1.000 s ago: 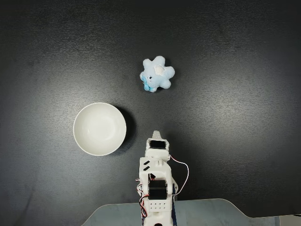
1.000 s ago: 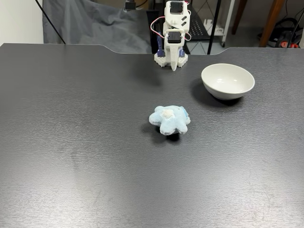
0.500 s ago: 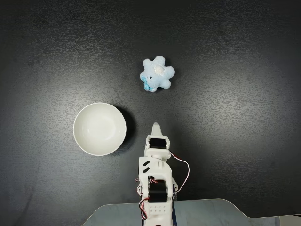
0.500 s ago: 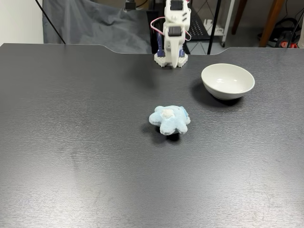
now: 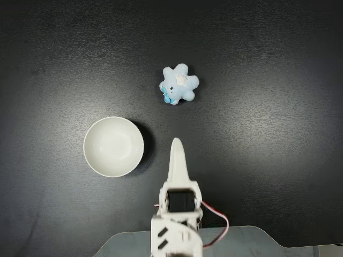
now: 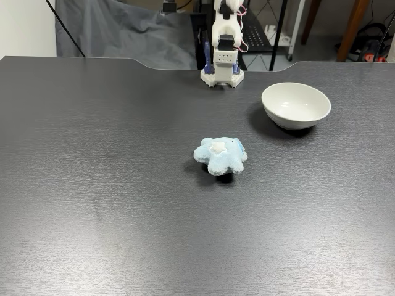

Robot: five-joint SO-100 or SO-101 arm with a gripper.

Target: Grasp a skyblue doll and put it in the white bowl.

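Note:
The skyblue doll (image 5: 179,84) lies alone on the black table, a fluffy pale-blue lump with a white patch; from the lower fixed view the doll (image 6: 221,154) sits near the table's middle. The white bowl (image 5: 113,146) stands empty to the doll's lower left in the top-down view, while the other fixed view has the bowl (image 6: 296,105) at the right rear. My gripper (image 5: 176,143) points toward the doll, well short of it and right of the bowl. Its fingers taper together as one white point, shut with nothing held. The arm (image 6: 224,37) rises at the far edge.
The arm's base (image 6: 221,73) sits on a grey plate (image 5: 241,238) at the table's edge. Bare dark tabletop (image 5: 268,134) lies around the doll and bowl. Behind the table are a grey cloth (image 6: 123,37) and furniture legs.
The arm has lifted and stretched forward; in the top-down view the gripper's tip has moved toward the doll. Doll and bowl have not moved.

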